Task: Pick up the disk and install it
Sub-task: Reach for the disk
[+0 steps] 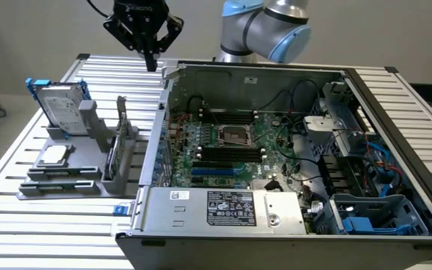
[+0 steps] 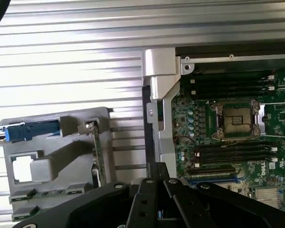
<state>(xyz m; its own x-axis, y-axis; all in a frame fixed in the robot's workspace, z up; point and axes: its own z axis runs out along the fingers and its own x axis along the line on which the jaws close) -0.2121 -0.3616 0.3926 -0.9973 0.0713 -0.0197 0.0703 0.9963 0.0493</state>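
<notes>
In its grey stand, the disk sits well apart from the closed, empty fingers.

The disk stands in a rack, on the exterior view's left of the case.

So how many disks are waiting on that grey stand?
1: the disk stands upright at the far end of the stand, at the exterior view's left. More could hide behind it.
</notes>
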